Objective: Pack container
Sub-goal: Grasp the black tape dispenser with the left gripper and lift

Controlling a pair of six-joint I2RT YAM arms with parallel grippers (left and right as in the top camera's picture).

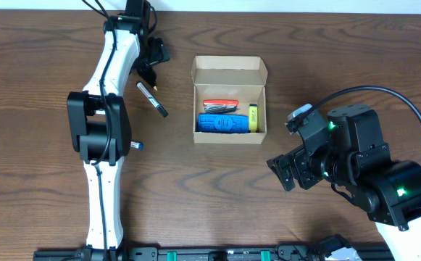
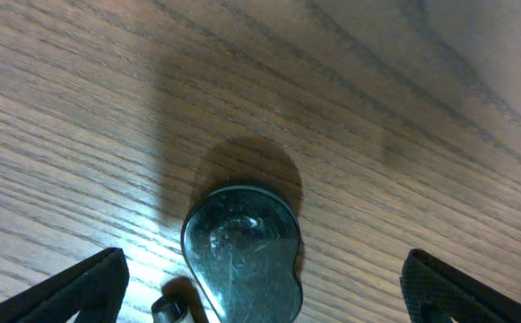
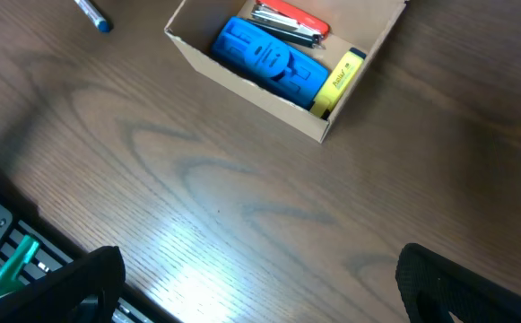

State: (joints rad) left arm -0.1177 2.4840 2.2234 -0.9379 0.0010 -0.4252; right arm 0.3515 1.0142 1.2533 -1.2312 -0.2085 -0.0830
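Overhead, we see the left gripper (image 1: 149, 69) at the far left, just beside a black marker pen (image 1: 152, 99). Its fingers (image 2: 81, 287) are spread wide on either side of a rounded shiny black object, not touching it. Our right gripper (image 1: 282, 170) has its fingers (image 3: 72, 283) splayed wide, holding nothing. The small tan cardboard box (image 1: 229, 137), its flap lifted, lies between the arms, to the far left of the right fingers.
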